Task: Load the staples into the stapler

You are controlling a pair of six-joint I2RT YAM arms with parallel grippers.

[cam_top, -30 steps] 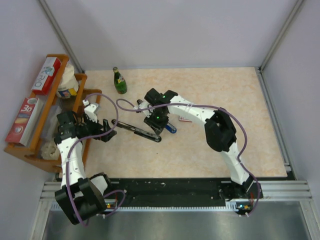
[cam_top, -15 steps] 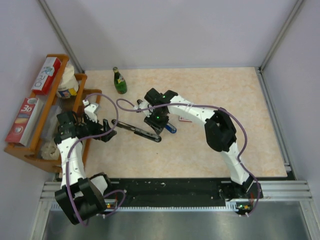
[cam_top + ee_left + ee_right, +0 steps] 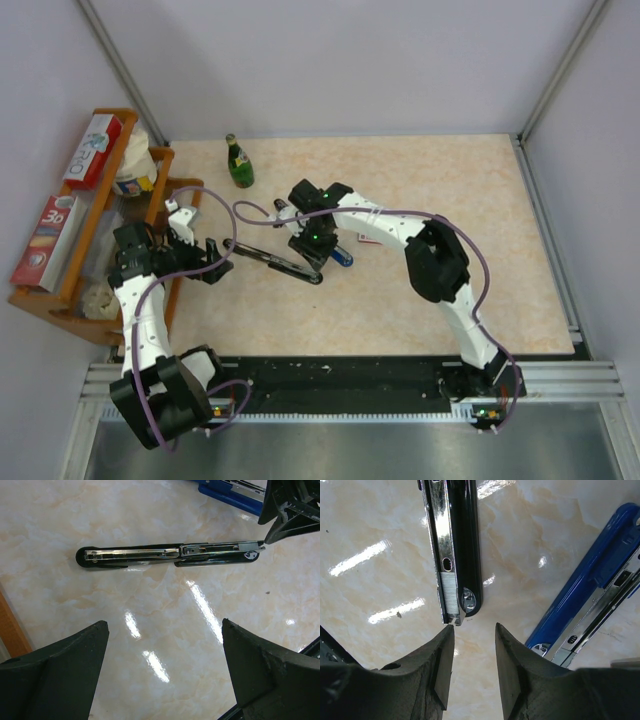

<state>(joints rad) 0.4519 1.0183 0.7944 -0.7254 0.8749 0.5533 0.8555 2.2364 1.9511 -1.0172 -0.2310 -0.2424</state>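
The right arm (image 3: 392, 222) covers most of the staples box (image 3: 369, 239); picture edges cut off the blue stapler (image 3: 590, 597).

Unfolded stapler (image 3: 280, 262) on table (image 3: 450, 200), bottle (image 3: 239, 163) behind

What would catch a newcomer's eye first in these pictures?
The black stapler, opened out flat at mid-table. The right gripper is poised at one end, where a grey strip of staples sits in the channel, a blue stapler close beside. The left gripper gapes wide near the other end.
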